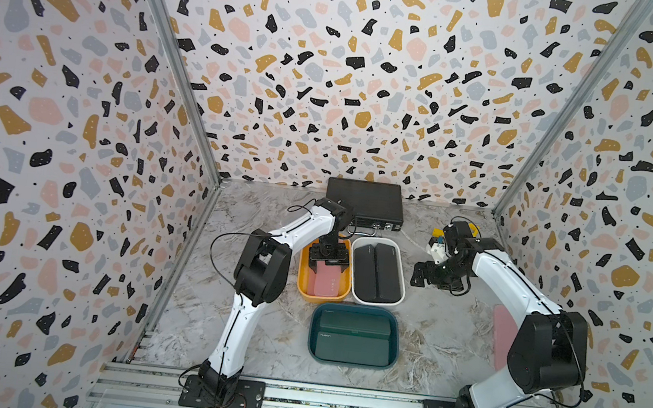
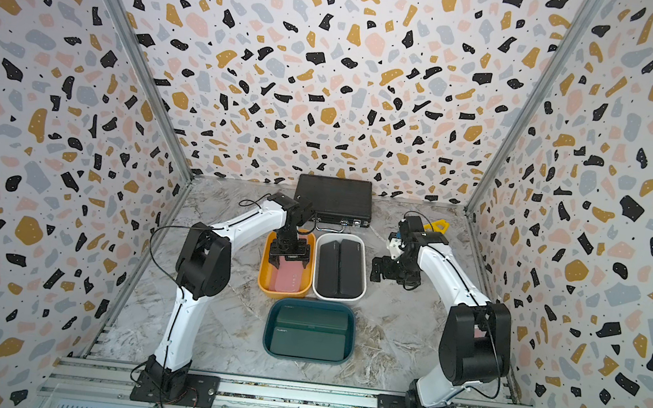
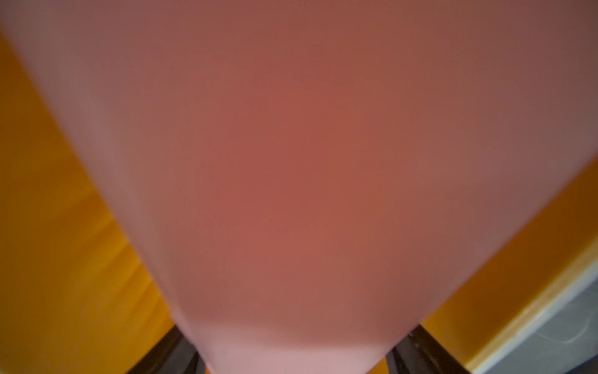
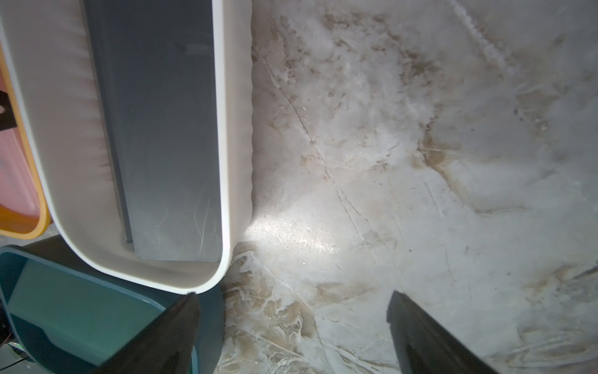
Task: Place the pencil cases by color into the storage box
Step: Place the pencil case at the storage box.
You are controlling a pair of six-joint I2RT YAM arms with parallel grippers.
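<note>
While in yellow tub (image 1: pixel 322 296), left jaws: apparently clenched on pink pencil case (image 1: pixel 323 282)
Right jaws: released over bench (image 1: pixel 439 335)

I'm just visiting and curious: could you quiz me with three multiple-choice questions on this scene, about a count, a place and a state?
1. How many black cases lie in the white tub? A) one B) two C) three
2. Where is the pink case that the left gripper holds? A) white tub B) yellow tub C) red tub
3. The right gripper is: A) open B) shut on a black case C) shut on a pink case
Answers: 1 B, two lie side by side. 2 B, yellow walls surround it. 3 A, its jaws stand apart over bare table.
</note>
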